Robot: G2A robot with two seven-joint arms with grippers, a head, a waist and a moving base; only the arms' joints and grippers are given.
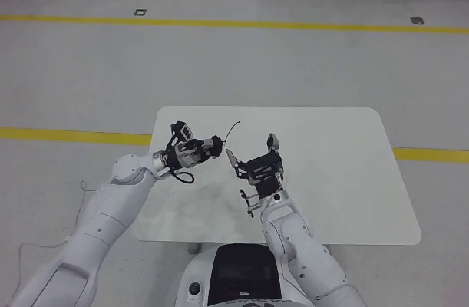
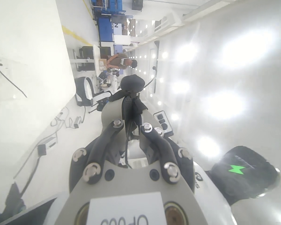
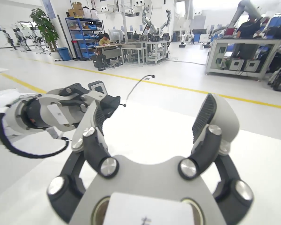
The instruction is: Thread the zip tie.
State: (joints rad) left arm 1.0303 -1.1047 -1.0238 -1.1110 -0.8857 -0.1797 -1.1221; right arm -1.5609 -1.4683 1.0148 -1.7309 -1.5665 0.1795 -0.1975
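The left end effector (image 1: pixel 216 146) is gripping the black zip tie (image 1: pixel 232 132) by one end. Its fingers are closed tight on the strap, and it is holding the strap off the white worktop (image 1: pixel 334 192), over the robot's left portion of the surface. The right end effector (image 1: pixel 252 150) is standing just beside it, spread wide and carrying nothing. In the right wrist view the zip tie (image 3: pixel 135 87) is rising from the left end effector (image 3: pixel 111 104) in a shallow curve. It ends in a small thickened tip, which is judged to be the head, though it is too small to confirm. The strap is therefore lying ahead of the right end effector (image 3: pixel 154 104) and to its left. Its long axis is running away from the robot and upward, with the free end farthest out. The right arm is the unoccupied one and is sitting near that free end, so the coming move is judged to be its own: advancing forward and leftward to take the strap partway along. The strap is looking thin and springy, and a light touch is judged likely to set the tip swaying. The worktop (image 3: pixel 154 136) is presenting a smooth, plain surface. Beyond it a pale floor with a yellow line (image 1: pixel 65 134) is running past, with benches and shelving standing well apart.
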